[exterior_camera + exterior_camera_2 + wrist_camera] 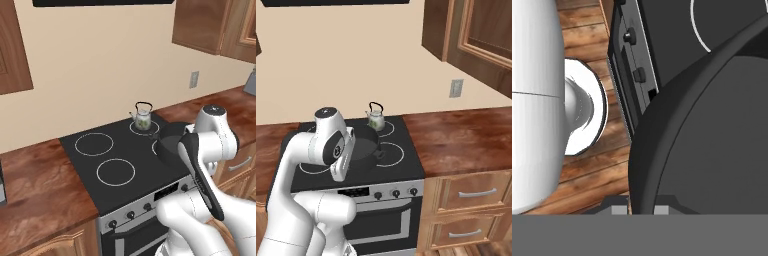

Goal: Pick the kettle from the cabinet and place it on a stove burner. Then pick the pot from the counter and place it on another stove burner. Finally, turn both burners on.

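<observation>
Black cooktop already carries the kettle; the hand pinches the pot rim, carrying it to a free burner.

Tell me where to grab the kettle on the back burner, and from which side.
Take the kettle by its thin black arched handle, coming straight down from above. It stands upright on the back burner with the handle arching clear over the lid, so the top is open. The pot sits in front of it, which likely crowds a low frontal approach.
</observation>
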You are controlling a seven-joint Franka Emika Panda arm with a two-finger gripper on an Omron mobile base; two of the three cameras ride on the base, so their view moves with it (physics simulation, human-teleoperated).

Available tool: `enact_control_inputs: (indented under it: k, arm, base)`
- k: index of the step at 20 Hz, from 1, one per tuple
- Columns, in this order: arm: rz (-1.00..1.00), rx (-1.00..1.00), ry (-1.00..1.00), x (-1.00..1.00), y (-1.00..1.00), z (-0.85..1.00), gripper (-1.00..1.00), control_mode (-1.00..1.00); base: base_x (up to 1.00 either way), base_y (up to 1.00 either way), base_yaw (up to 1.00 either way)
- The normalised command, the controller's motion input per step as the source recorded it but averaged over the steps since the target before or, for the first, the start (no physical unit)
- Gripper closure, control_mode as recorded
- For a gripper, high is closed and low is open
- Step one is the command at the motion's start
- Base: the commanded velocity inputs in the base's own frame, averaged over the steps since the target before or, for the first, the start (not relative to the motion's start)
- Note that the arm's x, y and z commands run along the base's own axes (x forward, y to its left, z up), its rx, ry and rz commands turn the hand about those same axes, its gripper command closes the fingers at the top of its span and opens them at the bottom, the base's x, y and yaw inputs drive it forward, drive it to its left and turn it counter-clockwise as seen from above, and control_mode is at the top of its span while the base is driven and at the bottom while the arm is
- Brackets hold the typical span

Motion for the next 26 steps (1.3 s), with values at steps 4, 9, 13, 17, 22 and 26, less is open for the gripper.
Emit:
enact_control_inputs:
  k: [4,9,13,17,22,26]
  arm:
    - [0.0,0.0,0.0,0.0,0.0,0.0,1.0,1.0]
    - [0.0,0.0,0.0,0.0,0.0,0.0,1.0,1.0]
    - [0.0,0.0,0.0,0.0,0.0,0.0,1.0,1.0]
    - [0.0,-0.03,0.0,0.0,0.22,0.0,1.0,-1.0]
    - [0.0,0.0,0.0,0.0,0.0,0.0,1.0,-1.0]
    - [0.0,0.0,0.0,0.21,0.0,0.0,1.0,-1.0]
  base:
    - [-0.18,0.1,0.0]
    - [-0.05,0.31,0.0]
    - [0.0,0.33,0.0]
    - [0.0,0.0,0.0]
    - [0.0,0.0,0.0]
    - [0.0,0.0,0.0]
